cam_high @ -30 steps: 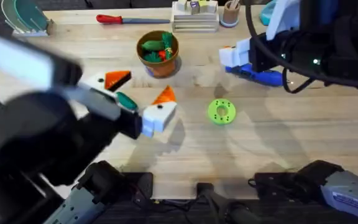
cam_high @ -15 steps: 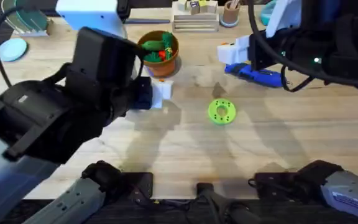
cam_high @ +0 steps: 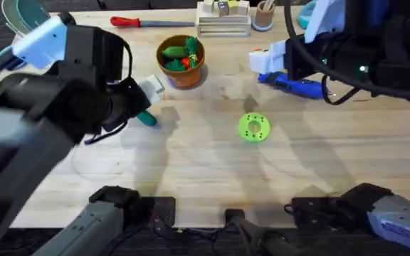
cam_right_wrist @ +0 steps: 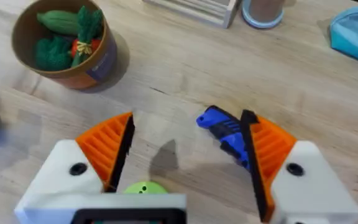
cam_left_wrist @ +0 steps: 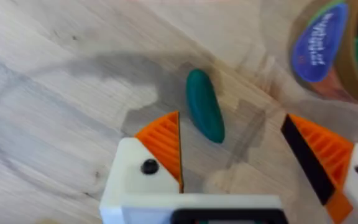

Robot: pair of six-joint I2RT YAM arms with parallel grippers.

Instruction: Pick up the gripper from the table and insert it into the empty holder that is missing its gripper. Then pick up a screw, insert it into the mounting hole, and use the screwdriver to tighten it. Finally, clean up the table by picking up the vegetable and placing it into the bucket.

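Left arm [cam_high: 48,121] bulks over table [cam_high: 212,178]. Left gripper [cam_left_wrist: 241,168] spread above vegetable [cam_left_wrist: 204,114], which lies flat beside bucket [cam_high: 181,60], long axis running toward the fingers. Right gripper [cam_right_wrist: 188,155] spread; screwdriver [cam_right_wrist: 224,132] by one pad.

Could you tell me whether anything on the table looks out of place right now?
Only the vegetable: it lies loose on the bare table beside the bucket, which already holds other toy vegetables. The open left gripper hangs just above it. Nothing looks spilled or damaged.
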